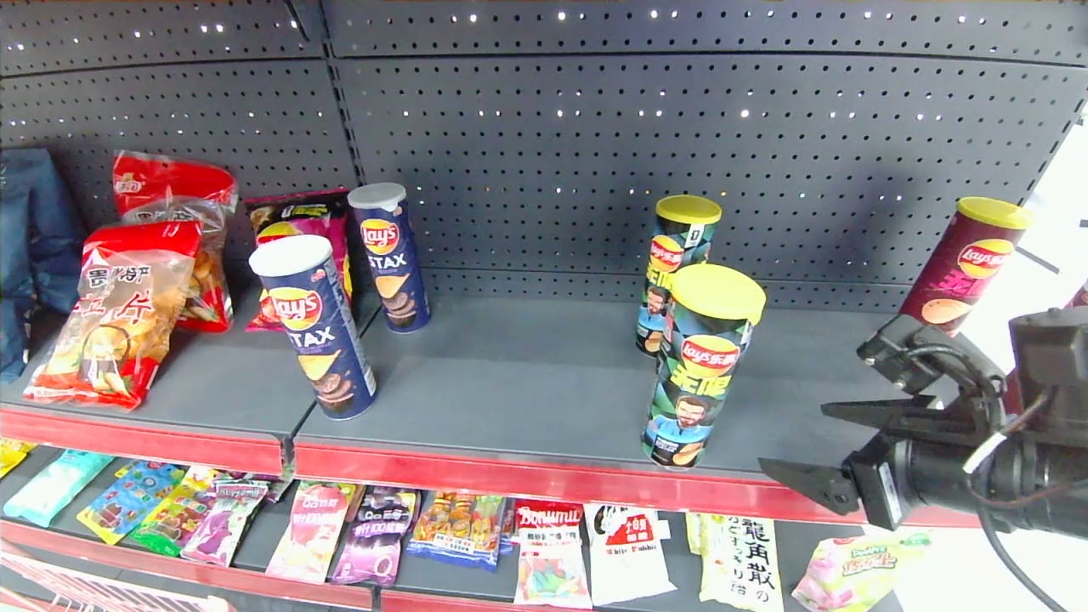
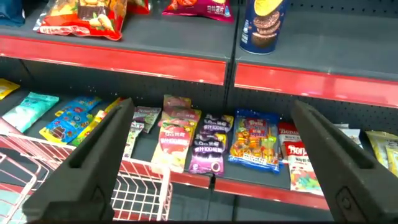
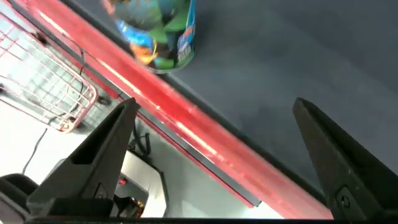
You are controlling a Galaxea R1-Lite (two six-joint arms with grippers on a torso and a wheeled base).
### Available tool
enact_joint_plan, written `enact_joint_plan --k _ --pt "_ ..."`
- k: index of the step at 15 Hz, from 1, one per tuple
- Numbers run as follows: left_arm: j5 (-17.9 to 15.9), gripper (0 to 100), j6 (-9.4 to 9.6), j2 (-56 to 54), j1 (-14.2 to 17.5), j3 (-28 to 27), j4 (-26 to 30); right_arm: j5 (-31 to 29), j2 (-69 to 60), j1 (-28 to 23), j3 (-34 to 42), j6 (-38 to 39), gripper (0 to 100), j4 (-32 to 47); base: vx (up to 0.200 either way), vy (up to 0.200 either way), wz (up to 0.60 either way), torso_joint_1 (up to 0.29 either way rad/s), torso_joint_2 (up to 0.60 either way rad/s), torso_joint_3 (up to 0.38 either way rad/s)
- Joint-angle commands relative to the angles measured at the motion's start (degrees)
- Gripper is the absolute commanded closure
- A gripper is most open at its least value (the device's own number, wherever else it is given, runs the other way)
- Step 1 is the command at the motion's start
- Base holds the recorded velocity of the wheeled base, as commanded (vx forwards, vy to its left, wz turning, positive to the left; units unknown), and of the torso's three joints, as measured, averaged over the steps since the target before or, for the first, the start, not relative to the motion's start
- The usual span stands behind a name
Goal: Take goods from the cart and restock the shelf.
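Note:
Two green chip cans with yellow lids stand on the grey upper shelf (image 1: 527,374), one near the front edge (image 1: 701,365) and one behind it (image 1: 676,268). A maroon can (image 1: 969,263) stands at the far right. My right gripper (image 1: 792,438) hangs open and holds nothing, just right of the front green can and off the shelf's red lip. In the right wrist view that gripper (image 3: 216,102) spans the red lip, with the green can (image 3: 161,31) beyond it. My left gripper (image 2: 211,106) is open with nothing in it, low before the lower shelf and over the wire cart (image 2: 143,180).
Two blue cans (image 1: 314,323) (image 1: 389,255) and red snack bags (image 1: 127,314) take up the shelf's left part. Bare shelf lies between the blue and green cans. Flat candy packets (image 1: 459,527) line the lower shelf. The cart's corner (image 3: 43,81) lies below the shelf edge.

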Motion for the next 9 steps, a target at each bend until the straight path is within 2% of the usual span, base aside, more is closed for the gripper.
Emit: enact_joint_plan --k 1,6,9 --pt "0.01 0 -0.04 0.22 0.00 0.01 -0.02 -1.35 5.12 0.21 -2.24 -0.06 0 0.01 0.000 0.000 0.00 0.000 0.00 0.000" --pt "-0.08 0 -0.04 0.22 0.00 -0.34 1.04 -8.03 10.66 0.12 -5.50 -0.15 0 -0.08 0.000 0.000 0.00 0.000 0.00 0.000" --pt "-0.08 0 -0.04 0.22 0.00 -0.34 1.04 -9.34 13.29 0.21 -7.61 -0.06 0 -0.08 0.000 0.000 0.00 0.000 0.00 0.000"
